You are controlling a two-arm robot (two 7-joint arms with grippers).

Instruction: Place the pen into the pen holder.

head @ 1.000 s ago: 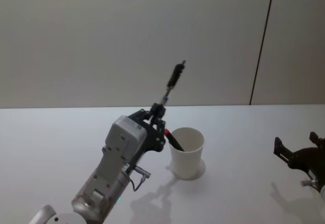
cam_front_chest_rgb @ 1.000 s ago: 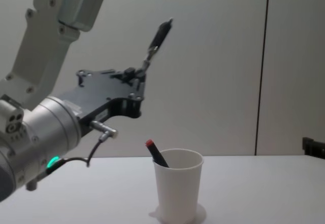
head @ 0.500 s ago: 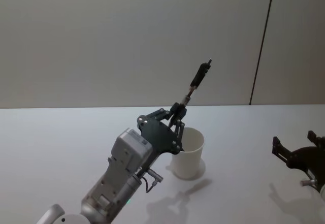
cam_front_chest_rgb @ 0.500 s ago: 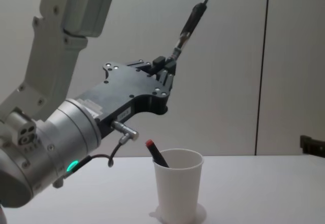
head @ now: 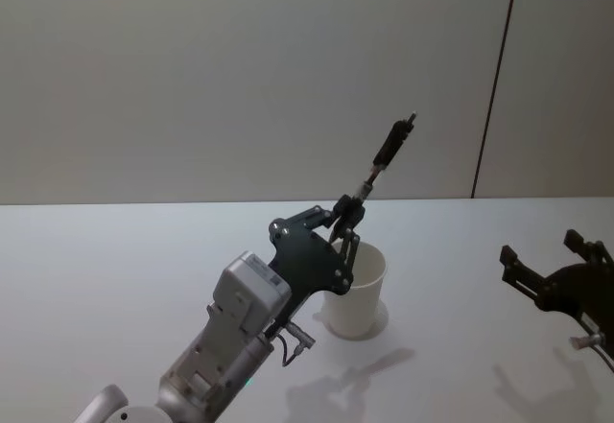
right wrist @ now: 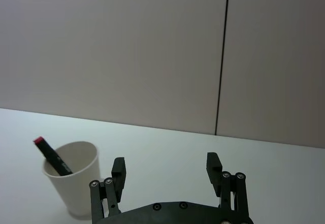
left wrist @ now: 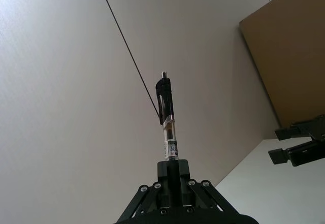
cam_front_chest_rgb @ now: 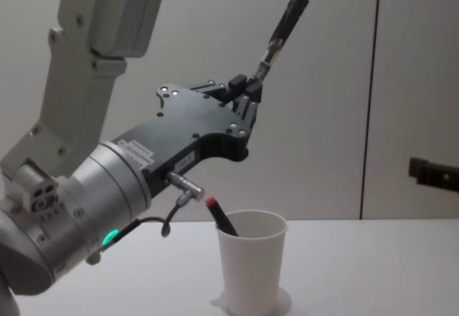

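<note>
Holding the pen tilted above the pen holder, my left gripper hangs over the white bench before a grey seamed wall; my right gripper hovers spread wide.

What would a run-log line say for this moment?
left end effector: shut on black clip pen, above white paper cup | right end effector: open, at right

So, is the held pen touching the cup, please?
Apart: the chest view shows the pen, clamped in the left gripper, well above the cup.
</note>
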